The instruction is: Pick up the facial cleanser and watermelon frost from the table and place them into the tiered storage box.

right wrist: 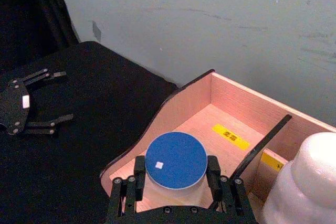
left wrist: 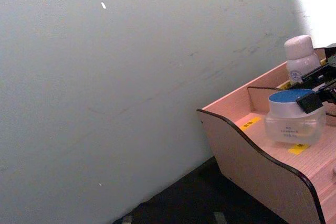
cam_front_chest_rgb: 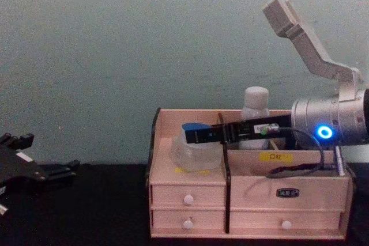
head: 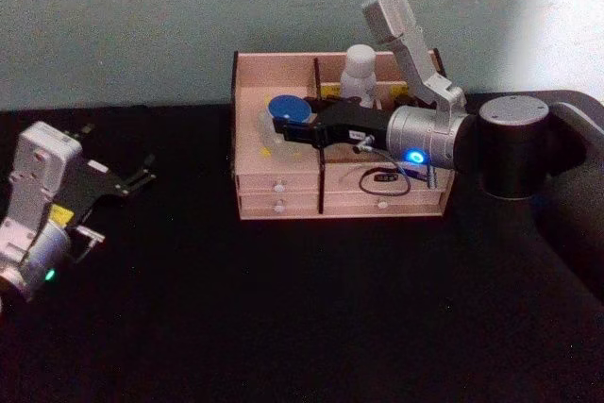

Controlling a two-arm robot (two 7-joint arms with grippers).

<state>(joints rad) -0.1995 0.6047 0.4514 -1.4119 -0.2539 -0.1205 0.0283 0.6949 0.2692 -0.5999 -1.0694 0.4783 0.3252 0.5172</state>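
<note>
1. The black table (head: 283, 309) is lying nearest the robot, and its front area is carrying nothing.
2. The left gripper (head: 142, 176) is resting low over the table at the left, well apart from the tiered storage box (head: 283, 197). Its fingers (right wrist: 44, 74) are standing apart and are holding nothing.
3. The tiered storage box is sitting toward the back of the table, against the pale wall (cam_front_chest_rgb: 115, 38). Small white-knobbed drawers (cam_front_chest_rgb: 187, 199) are facing the robot along its front.
4. The right gripper (right wrist: 176, 174) is reaching across the box from the right, over the central divider, into the left compartment.
5. Its fingers (right wrist: 139, 174) are sitting on both sides of a clear jar with a blue lid (head: 288, 109), clamped against the jar just under the lid.
6. The jar is standing upright in the left compartment. In the chest view its base appears to be at the compartment floor, though contact cannot be confirmed.
7. A yellow label (right wrist: 231, 136) is lying on the compartment floor behind the jar.
8. A white bottle (head: 360, 73) is standing upright in the rear compartment, just right of the divider and behind the right gripper.
</note>
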